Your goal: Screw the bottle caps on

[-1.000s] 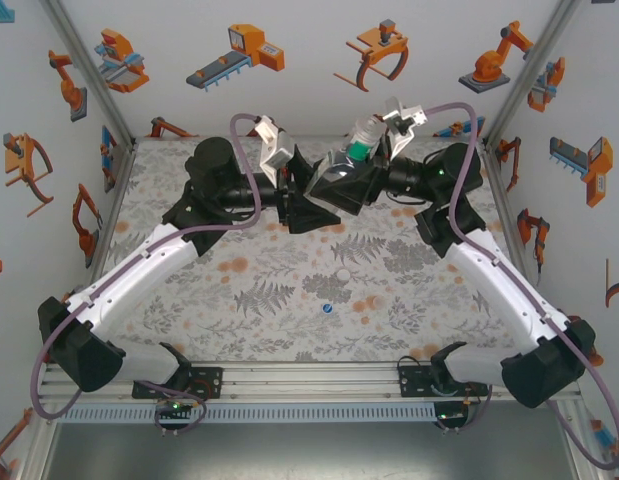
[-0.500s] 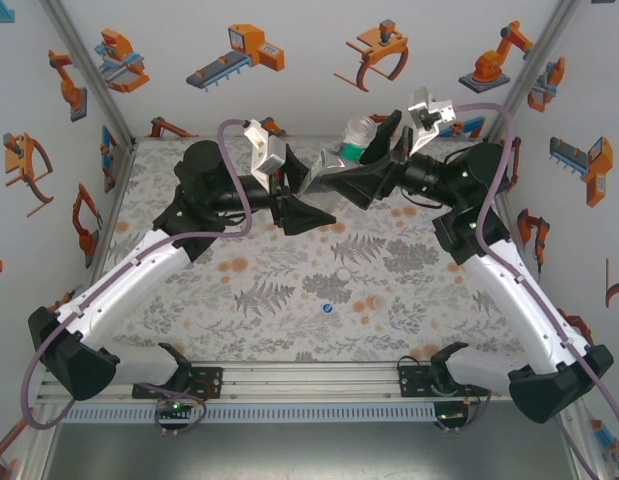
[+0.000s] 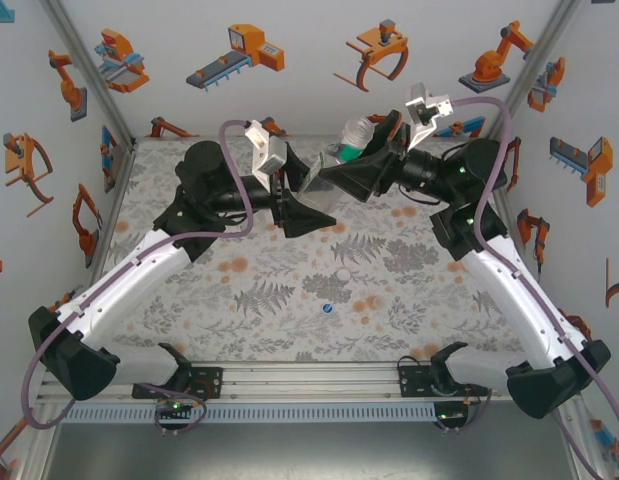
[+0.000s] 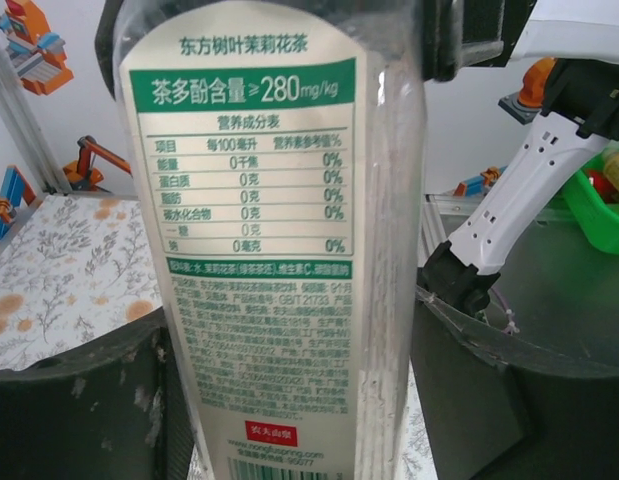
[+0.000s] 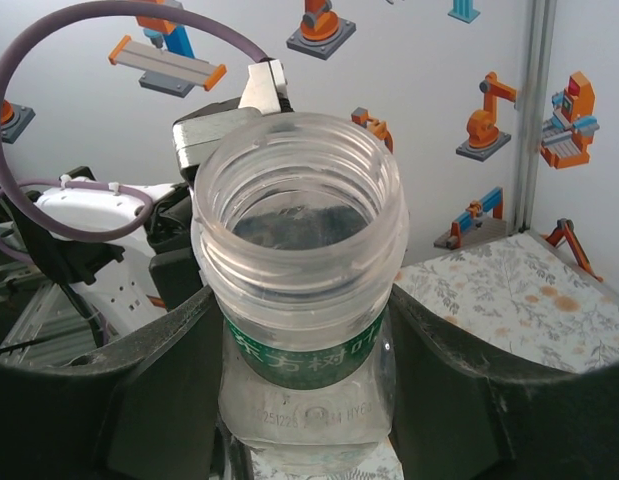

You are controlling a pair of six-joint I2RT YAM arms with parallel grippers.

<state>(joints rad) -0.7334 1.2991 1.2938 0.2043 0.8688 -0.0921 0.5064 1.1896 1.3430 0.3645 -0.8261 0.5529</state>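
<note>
My left gripper (image 3: 307, 200) flanks the tall bottle (image 4: 259, 200) at its label, squeezing or not I cannot tell, while from the bottle's right my right gripper (image 5: 301, 340) clamps under its open neck, presenting it for capping, and the white cap (image 3: 341, 272) waits on the table nearer than the bottle.

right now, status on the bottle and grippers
Right gripper clamped on tall bottle below open neck, uncapped. Left gripper flanks its body, grip unclear. White cap and blue cap loose on table.

My floral-patterned table (image 3: 239, 300), white cap (image 3: 341, 273) lying near its middle, blue cap (image 3: 328, 308) close by, toward the arms' bases.
</note>
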